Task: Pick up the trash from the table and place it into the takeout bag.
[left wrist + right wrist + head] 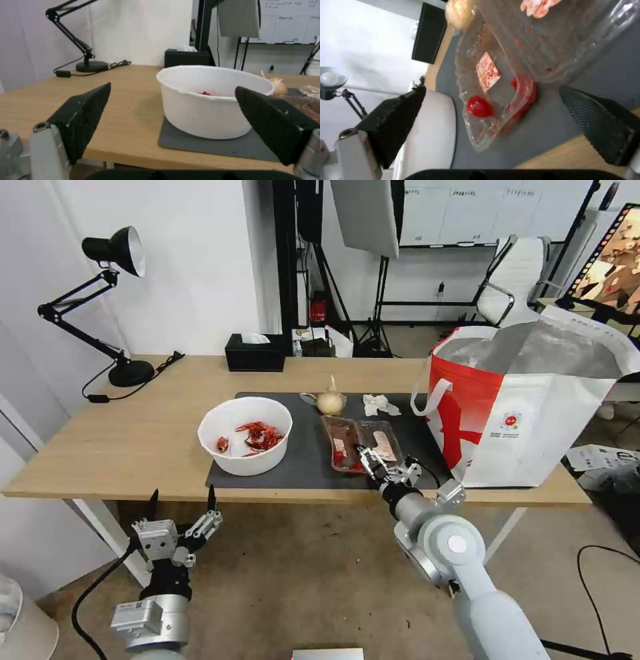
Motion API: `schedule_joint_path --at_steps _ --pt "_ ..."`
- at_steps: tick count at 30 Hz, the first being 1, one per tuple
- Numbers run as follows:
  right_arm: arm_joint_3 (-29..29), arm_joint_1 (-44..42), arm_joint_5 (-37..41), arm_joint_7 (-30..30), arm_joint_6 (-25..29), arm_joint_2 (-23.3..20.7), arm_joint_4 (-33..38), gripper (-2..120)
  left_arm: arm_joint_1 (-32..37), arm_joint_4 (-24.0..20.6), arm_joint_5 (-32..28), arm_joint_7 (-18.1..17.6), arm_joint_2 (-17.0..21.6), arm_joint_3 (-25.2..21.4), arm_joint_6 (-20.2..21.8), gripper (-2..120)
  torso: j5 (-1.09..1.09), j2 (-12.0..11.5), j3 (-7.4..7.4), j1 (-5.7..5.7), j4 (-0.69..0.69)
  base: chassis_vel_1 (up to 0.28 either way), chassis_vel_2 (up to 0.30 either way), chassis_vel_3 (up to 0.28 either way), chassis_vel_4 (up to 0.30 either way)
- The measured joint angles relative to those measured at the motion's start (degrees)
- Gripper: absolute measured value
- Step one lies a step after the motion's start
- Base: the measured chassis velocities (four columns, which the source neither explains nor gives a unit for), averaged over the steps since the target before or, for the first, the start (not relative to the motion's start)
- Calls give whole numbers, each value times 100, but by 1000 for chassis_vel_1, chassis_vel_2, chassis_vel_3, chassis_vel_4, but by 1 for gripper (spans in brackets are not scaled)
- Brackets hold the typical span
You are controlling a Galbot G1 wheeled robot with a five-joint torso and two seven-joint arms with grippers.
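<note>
Trash is lying on the long light-wood counter [133, 440] beside the large white-and-red soft takeout bag [520, 407]: a white round bowl [245, 435] holding red shells, and a clear two-part plastic tray [360, 441]. Right gripper [369, 460] is hovering spread at the tray's near edge. Left gripper [181, 500] is waiting spread in front of the counter's front edge.

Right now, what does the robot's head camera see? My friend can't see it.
The right end effector, open, reaches the near end of a clear plastic tray on a dark mat on a wooden table. A white bowl of red shells sits left; a white-and-red bag stands right.
</note>
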Motion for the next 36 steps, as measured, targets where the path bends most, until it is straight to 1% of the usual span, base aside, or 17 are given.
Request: schedule_joint_path --at_steps 7,15,17,18,20,22,24,26,27,28,29,30,31,32,33,35,36 --pt "31 15 -15 -5 25 -5 -15 100 27 -31 -4 -3 -12 -7 -2 100 0 0 0 0 0 0 0 0 0" --pt "121 176 -56 101 237 58 -162 100 83 -73 -7 -10 5 -36 -17 100 0 0 0 0 1 0 0 0 0" --pt "127 166 -260 -82 355 30 -175 100 99 -85 -9 -11 4 -38 -28 100 0 0 0 0 0 0 0 0 0" --pt "127 166 -260 -82 355 30 -175 100 99 -85 -9 -11 4 -38 -28 100 0 0 0 0 0 0 0 0 0" --pt "110 120 -625 -385 421 -38 -167 100 108 -86 -9 -12 -4 -39 -39 100 1 0 0 0 0 0 0 0 0" --pt "101 111 -732 -458 423 -60 -160 100 110 -86 -8 -12 -7 -39 -44 100 0 0 0 0 0 0 0 0 0" --pt "36 75 -1266 -783 424 -165 -124 100 114 -76 -2 -12 -16 -29 -101 100 1 0 0 0 0 0 0 0 0" --pt "20 73 -1365 -851 423 -186 -119 100 114 -70 0 -12 -17 -28 -109 100 1 0 0 0 0 0 0 0 0" --pt "-43 91 -1631 -1081 408 -249 -111 100 114 -51 4 -12 -21 -23 -131 100 1 0 0 0 -1 0 0 0 0" --pt "-43 91 -1631 -1081 408 -249 -111 100 114 -51 4 -12 -21 -23 -131 100 1 0 0 0 -1 0 0 0 0" --pt "-120 162 -1784 -1308 328 -310 -110 100 112 -40 4 -12 -24 -20 -139 100 0 0 0 0 0 0 0 0 0" --pt "-120 162 -1784 -1308 328 -310 -110 100 112 -40 4 -12 -24 -20 -139 100 0 0 0 0 0 0 0 0 0" --pt "-187 249 -1824 -1457 247 -346 -121 100 111 -35 4 -12 -25 -20 -141 100 0 0 0 0 0 0 0 0 0" --pt "-417 542 -1547 -1575 -123 -378 -237 100 109 -31 5 -12 -24 -26 -143 100 0 0 0 0 0 0 0 0 0" --pt "-417 542 -1547 -1575 -123 -378 -237 100 109 -31 5 -12 -24 -26 -143 100 0 0 0 0 0 0 0 0 0" --pt "-550 789 -1038 -1228 -488 -301 -442 100 109 -15 2 -12 -22 -35 -147 100 0 0 0 0 1 0 0 0 0" --pt "-572 844 -881 -1077 -561 -264 -503 100 109 -2 0 -12 -22 -38 -153 100 0 0 0 0 2 0 0 0 0"
